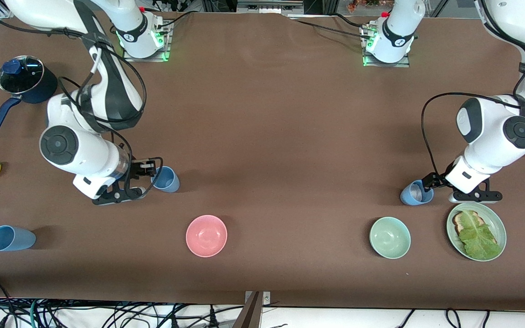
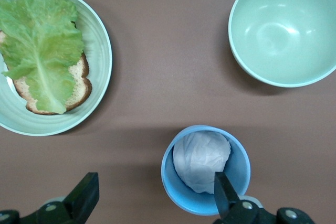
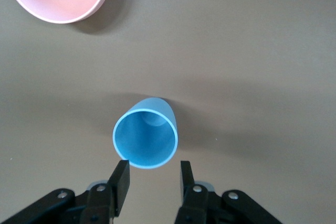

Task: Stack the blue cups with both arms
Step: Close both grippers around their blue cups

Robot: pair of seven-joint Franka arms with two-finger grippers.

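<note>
A brown table [image 1: 271, 136] spreads under me. My left gripper [image 2: 152, 195], fingers wide, straddles one rim of a blue cup [image 2: 206, 169] holding white stuff beside the lettuce plate [image 2: 102, 51]. My right gripper [image 3: 152, 179], fingers narrow, hangs by an empty blue cup [image 3: 146, 137].

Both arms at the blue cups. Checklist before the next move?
1. Left tool open: ok.
2. Left-end cup empty for nesting: not ok, white wad inside.
3. Right tool open: ok.
4. Right-end cup between the right tool's fingers: not ok, it sits just ahead of them.
5. Third cup upright: ok.
</note>
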